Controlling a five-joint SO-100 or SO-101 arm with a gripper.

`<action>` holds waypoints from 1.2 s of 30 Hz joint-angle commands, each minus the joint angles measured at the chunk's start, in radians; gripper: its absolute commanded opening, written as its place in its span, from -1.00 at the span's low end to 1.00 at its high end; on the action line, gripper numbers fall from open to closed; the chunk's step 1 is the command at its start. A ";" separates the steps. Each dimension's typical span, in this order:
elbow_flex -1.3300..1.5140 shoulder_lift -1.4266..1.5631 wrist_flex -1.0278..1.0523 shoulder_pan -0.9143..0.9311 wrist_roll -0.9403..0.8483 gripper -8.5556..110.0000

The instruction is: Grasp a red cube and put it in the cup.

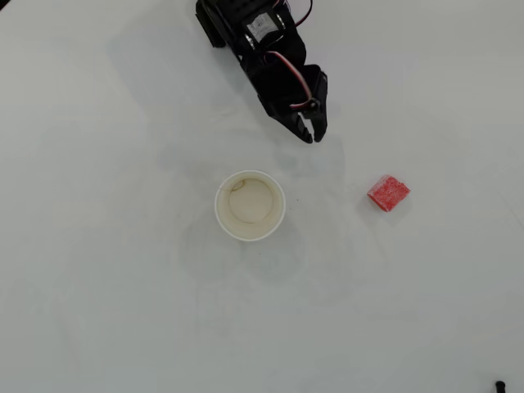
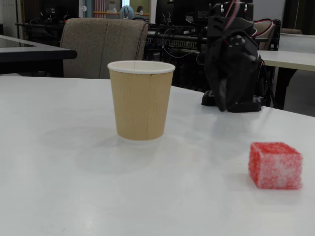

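The red cube point(image 1: 388, 193) lies on the white table, right of the cup point(image 1: 250, 205) in the overhead view. In the fixed view the red cube point(image 2: 274, 165) sits at the lower right, and the cup point(image 2: 141, 100) stands upright with a tan outside and a white rim. From above the cup looks empty. My black gripper point(image 1: 313, 136) is at the top centre of the overhead view, above the cup and up-left of the cube, fingertips together and holding nothing. In the fixed view the folded arm point(image 2: 231, 59) stands behind the cup and its fingertips are not distinguishable.
The arm's base point(image 1: 237, 20) is at the table's far edge. In the fixed view a chair point(image 2: 103, 44) and other desks stand behind the table. A small dark object point(image 1: 499, 385) shows at the lower right corner of the overhead view.
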 commanded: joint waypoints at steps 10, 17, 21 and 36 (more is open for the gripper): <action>0.071 -0.009 0.005 -0.084 -0.489 -0.84; 0.071 -0.103 -0.058 -0.120 -0.477 -0.84; 0.031 -0.158 -0.089 -0.120 -0.477 -0.84; -0.390 -0.683 -0.089 -0.117 -0.488 -0.84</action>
